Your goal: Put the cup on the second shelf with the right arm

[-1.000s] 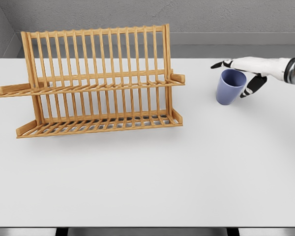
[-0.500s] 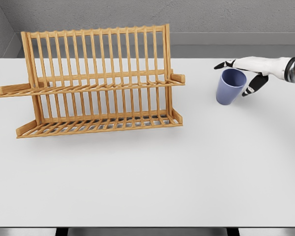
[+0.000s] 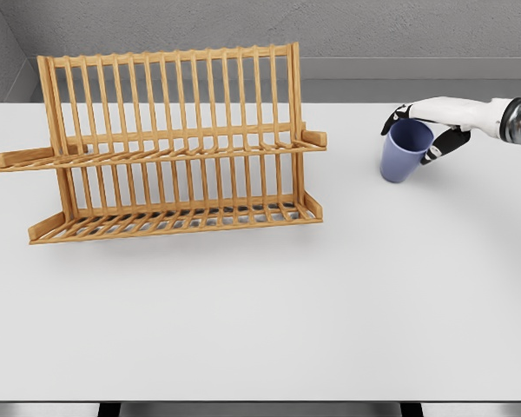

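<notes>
A blue-violet cup point(image 3: 404, 156) stands right of centre on the white table, tilted slightly with its open mouth up. My right hand point(image 3: 413, 134) reaches in from the right edge and closes around the cup's upper part, fingers behind the rim and thumb on its right side. The wooden dish rack point(image 3: 169, 95) stands at the left with its slatted back upright. Its upper shelf point(image 3: 156, 156) and lower shelf point(image 3: 174, 221) both hold nothing. The left arm does not show.
The white table point(image 3: 269, 304) stretches wide in front of the rack and cup. A grey wall runs along its far edge. The rack's right end point(image 3: 313, 139) lies about a cup's width left of the cup.
The right hand's fingers have curled from spread over the cup to closed around it. The cup has tipped a little and its base has risen slightly.
</notes>
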Robot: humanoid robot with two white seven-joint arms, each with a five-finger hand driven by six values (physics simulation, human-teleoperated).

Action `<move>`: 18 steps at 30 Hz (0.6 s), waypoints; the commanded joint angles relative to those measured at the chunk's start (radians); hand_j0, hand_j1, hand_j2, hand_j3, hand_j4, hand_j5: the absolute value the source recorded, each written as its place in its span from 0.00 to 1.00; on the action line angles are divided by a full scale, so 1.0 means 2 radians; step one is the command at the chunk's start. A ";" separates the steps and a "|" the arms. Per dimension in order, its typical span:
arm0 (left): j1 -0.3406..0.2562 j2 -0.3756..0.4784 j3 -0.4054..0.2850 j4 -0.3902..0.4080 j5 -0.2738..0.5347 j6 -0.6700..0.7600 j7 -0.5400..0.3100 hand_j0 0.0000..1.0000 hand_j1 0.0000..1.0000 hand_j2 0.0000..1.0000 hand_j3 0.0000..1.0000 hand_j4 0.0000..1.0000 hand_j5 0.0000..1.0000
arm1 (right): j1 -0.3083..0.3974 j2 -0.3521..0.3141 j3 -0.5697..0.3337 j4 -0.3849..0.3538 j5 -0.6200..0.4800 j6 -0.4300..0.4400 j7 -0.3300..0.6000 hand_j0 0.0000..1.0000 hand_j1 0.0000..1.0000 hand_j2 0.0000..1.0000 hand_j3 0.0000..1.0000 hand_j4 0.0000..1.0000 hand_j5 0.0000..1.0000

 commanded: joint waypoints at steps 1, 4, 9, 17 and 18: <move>-0.001 0.000 0.000 0.000 0.000 0.000 0.000 1.00 1.00 1.00 1.00 1.00 1.00 | 0.000 0.000 -0.001 -0.001 -0.002 0.000 0.000 0.65 0.65 0.65 0.65 0.65 0.65; -0.001 0.000 0.000 0.000 0.000 0.000 0.000 1.00 1.00 1.00 1.00 1.00 1.00 | -0.002 -0.001 -0.001 -0.003 -0.002 -0.003 0.000 0.63 0.63 0.63 0.63 0.63 0.63; 0.000 0.000 0.000 0.000 0.001 0.000 0.000 1.00 1.00 1.00 1.00 1.00 1.00 | -0.015 -0.004 -0.004 -0.004 -0.003 -0.003 0.000 0.63 0.63 0.63 0.63 0.63 0.63; 0.000 0.000 0.000 0.000 0.000 0.000 0.000 1.00 1.00 1.00 1.00 1.00 1.00 | -0.030 -0.007 -0.007 -0.029 -0.003 -0.003 0.000 0.64 0.64 0.64 0.64 0.64 0.64; 0.000 0.000 0.000 0.000 0.000 0.000 0.000 1.00 1.00 1.00 1.00 1.00 1.00 | -0.030 -0.007 -0.015 -0.032 -0.003 -0.003 0.000 0.64 0.64 0.64 0.64 0.64 0.64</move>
